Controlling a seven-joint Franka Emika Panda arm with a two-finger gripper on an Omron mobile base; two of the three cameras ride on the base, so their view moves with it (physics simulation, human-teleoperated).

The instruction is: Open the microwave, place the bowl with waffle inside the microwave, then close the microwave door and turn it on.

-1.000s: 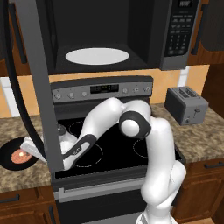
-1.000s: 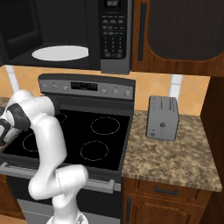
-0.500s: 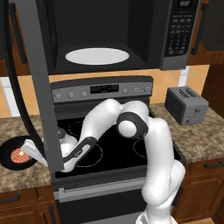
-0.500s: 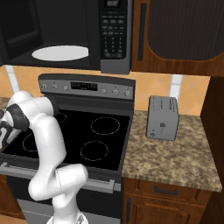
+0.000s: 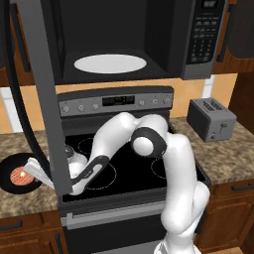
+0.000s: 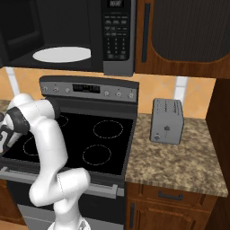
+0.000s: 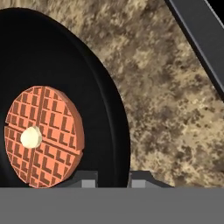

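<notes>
The microwave door (image 5: pixel 37 94) hangs swung wide, baring the white plate (image 5: pixel 110 63) inside the microwave (image 5: pixel 198 39) above the stove (image 5: pixel 134 168). On the speckled table (image 5: pixel 20 208) to the stove's left, the black bowl (image 5: pixel 12 173) carries the waffle (image 7: pixel 43 138). The claw (image 7: pixel 113 178) straddles the bowl's rim, fingertips (image 7: pixel 89 179) either side, clamped on it.
</notes>
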